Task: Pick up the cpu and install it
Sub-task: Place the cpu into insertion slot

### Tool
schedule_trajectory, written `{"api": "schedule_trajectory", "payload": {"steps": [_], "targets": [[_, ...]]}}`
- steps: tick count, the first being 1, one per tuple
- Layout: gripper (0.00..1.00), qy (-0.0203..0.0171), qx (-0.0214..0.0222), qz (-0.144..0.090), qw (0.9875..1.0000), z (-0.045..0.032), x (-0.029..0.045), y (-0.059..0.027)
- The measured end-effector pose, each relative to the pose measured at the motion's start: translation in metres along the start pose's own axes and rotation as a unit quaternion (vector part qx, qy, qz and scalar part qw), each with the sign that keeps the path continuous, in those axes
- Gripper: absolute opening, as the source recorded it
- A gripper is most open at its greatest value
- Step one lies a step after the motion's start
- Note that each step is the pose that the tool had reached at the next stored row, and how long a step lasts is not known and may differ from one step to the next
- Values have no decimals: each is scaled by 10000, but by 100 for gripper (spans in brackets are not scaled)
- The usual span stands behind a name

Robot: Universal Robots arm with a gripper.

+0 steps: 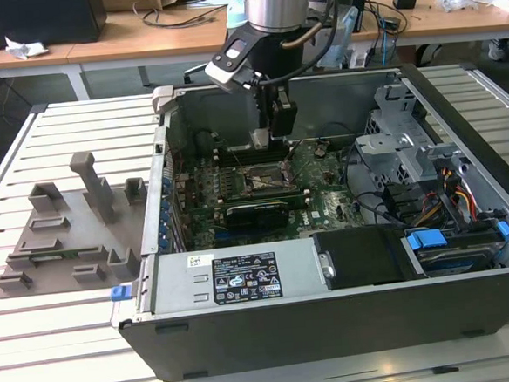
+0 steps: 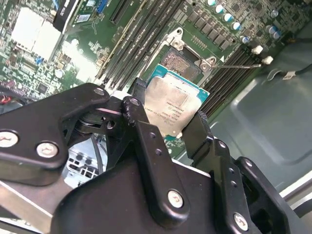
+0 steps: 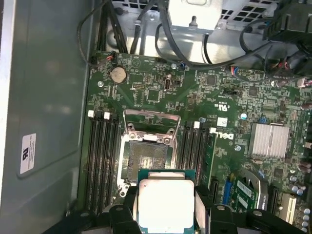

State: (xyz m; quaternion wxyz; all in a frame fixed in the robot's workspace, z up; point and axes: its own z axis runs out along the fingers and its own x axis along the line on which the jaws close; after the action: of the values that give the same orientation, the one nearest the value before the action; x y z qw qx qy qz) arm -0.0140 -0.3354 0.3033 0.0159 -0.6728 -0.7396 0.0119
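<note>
**Item:** cpu [image 3: 165, 204]. Small flat square chip with a silvery metal top plate on a thin green rim.

**Location:** Held in the air just beside and above the socket [image 3: 146, 163], apart from it and not seated. Its metal plate faces away from the socket.

**Holder:** claw [image 2: 169, 103], pinching the cpu by two opposite edges. One black finger [image 2: 146, 141] presses each side, and the plate between them is uncovered.

**Landmark:** the socket sits on the green motherboard [image 3: 161, 87]. Its metal retaining frame appears swung open and its contact field is bare. Memory slots [image 3: 100, 161] run along both flanks of the socket. A finned heat sink [image 3: 265, 139] lies well apart from it.

**Setting:** in the exterior view the arm reaches down into the open computer case [image 1: 247, 331] that surrounds the socket. The case lies on a slatted tabletop [image 1: 64, 344].

**Handling (judged):**
- The chip is likely very light, stiff and thin.
- The smooth plate is probably slippery.
- The underside contacts and the socket's contact field are likely easy to damage.
- The soundest hold is the one seen here, on opposite rim edges and clear of the underside.
- The bite is shallow, so a tilt could let the chip slide.
</note>
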Motion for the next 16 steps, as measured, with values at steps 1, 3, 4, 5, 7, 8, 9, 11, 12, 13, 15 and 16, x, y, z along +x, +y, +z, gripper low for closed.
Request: {"api": "schedule_trajectory", "payload": {"steps": [1,3,4,5,7,8,9,11,12,13,15,16], "targets": [[55,2,-1,54,10000,0,0,0],[55,6,-1,154,9999,0,0,0],[55,6,-1,160,9999,0,0,0],[55,6,-1,160,9999,0,0,0],[55,6,-2,160,9999,9,0,0],[55,5,-2,160,9999,14,0,1],[55,5,-1,160,9999,20,0,1],[55,5,-1,160,9999,35,0,1],[55,5,-1,160,9999,46,-1,2],[55,5,-1,160,9999,53,-1,2],[55,5,-1,160,9999,105,-1,4],[55,5,-1,160,9999,125,-1,5]]}}
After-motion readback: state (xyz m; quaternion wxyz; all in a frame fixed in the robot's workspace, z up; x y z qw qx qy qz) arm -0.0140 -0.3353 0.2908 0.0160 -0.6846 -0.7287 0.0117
